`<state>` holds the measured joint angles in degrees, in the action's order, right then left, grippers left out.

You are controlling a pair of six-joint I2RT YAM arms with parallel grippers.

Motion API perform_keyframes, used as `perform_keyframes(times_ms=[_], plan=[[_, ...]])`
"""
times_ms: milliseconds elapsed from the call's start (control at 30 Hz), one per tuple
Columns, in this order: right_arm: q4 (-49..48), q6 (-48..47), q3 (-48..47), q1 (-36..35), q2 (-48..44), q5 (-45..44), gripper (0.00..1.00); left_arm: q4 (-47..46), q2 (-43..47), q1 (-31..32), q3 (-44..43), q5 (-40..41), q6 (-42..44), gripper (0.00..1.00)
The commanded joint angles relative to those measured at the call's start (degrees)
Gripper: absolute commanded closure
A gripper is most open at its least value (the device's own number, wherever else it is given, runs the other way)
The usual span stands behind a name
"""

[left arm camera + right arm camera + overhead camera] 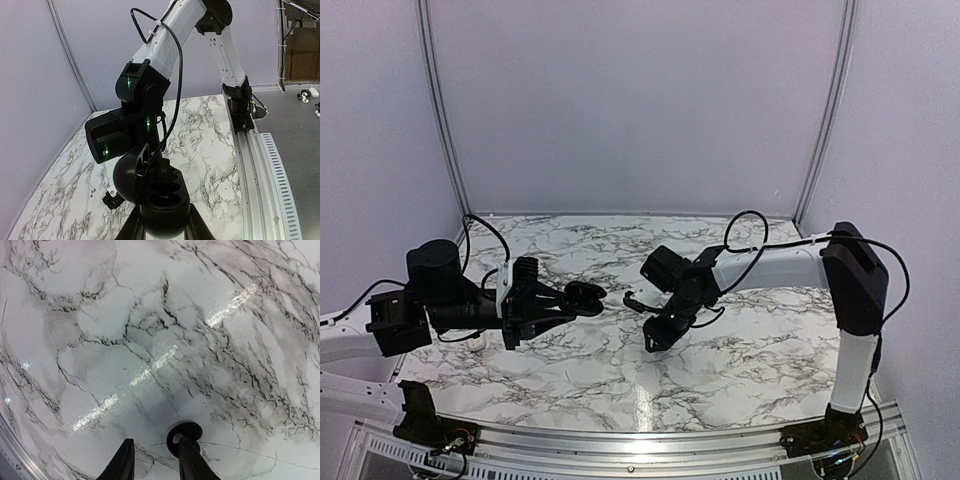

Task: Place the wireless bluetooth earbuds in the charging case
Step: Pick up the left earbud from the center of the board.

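My left gripper (582, 297) (165, 222) is shut on a black rounded case (165, 192) and holds it above the table, lid open. The case is black here, not white. Its dark wells face up, and a small dark piece stands in the far well (163, 169). A tiny white bud (91, 190) lies on the marble beyond it. My right gripper (652, 340) (155, 452) points down close to the table, jaws apart with nothing between them. A small black ring-shaped piece (186, 431) lies on the table behind its right finger (190, 460). I cannot tell whether it is an earbud.
The marble table (740, 350) has white walls at the back and sides. A metal rail (255, 165) runs along its near edge. A small black block (112, 200) sits low beside the case. A small white thing (477, 341) shows under the left arm.
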<state>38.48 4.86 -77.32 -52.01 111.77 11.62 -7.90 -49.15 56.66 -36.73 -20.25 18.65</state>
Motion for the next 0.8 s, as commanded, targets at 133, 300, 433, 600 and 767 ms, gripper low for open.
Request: perform_keyframes(times_ms=[133, 300, 433, 600, 767], plan=[[2.32, -1.21, -0.77, 0.02, 0.82, -5.09, 0.7, -2.45, 0.1, -0.41, 0.52, 0.74, 0.07, 1.0], [2.36, -1.33, -0.84, 0.07, 0.48, -6.0, 0.74, -2.47, 0.19, -0.41, 0.49, 0.74, 0.04, 1.0], [2.49, -1.3, -0.9, 0.12, 0.32, -7.41, 0.79, -2.47, 0.28, -0.41, 0.47, 0.81, 0.06, 1.0], [2.87, -1.42, -0.86, 0.07, 0.04, -8.5, 0.87, -2.56, 0.28, -0.41, 0.56, 0.91, 0.04, 1.0], [3.13, -1.56, -0.74, 0.12, -0.33, -9.77, 0.99, -2.58, 0.28, -0.41, 0.6, 0.87, 0.07, 1.0]])
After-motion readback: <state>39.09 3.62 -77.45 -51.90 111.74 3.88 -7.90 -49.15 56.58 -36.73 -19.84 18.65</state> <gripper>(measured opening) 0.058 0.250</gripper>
